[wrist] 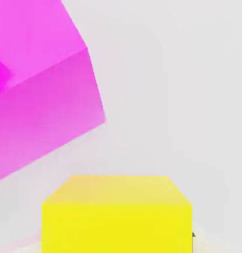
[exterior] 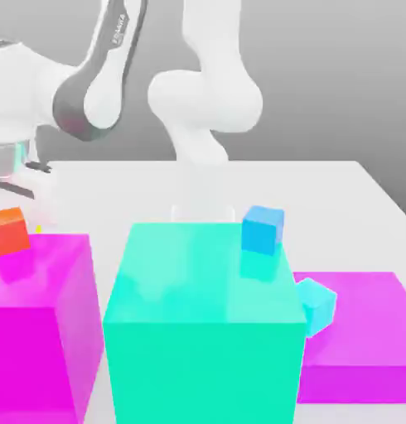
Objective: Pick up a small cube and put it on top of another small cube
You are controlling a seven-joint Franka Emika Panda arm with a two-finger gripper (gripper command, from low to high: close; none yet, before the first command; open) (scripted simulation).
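The small cube [wrist: 117, 213] is plain yellow and is held in the gripper, up off the white table beside a big magenta block [wrist: 39, 94]. In the exterior view only a yellow sliver of the small cube [exterior: 38, 228] peeks out behind that magenta block [exterior: 41, 315] at the exterior view's left. My gripper [exterior: 32, 203] hangs low right there, shut on the small cube; its fingertips are hidden behind the block. A small orange-red cube [exterior: 9, 232] rests on top of the magenta block.
A big teal block [exterior: 202, 323] stands in the middle with a small blue cube [exterior: 263, 228] on its top. At the exterior view's right, a flat magenta block [exterior: 364, 331] carries a pale cyan cube [exterior: 316, 303]. White table [exterior: 322, 190] lies behind.
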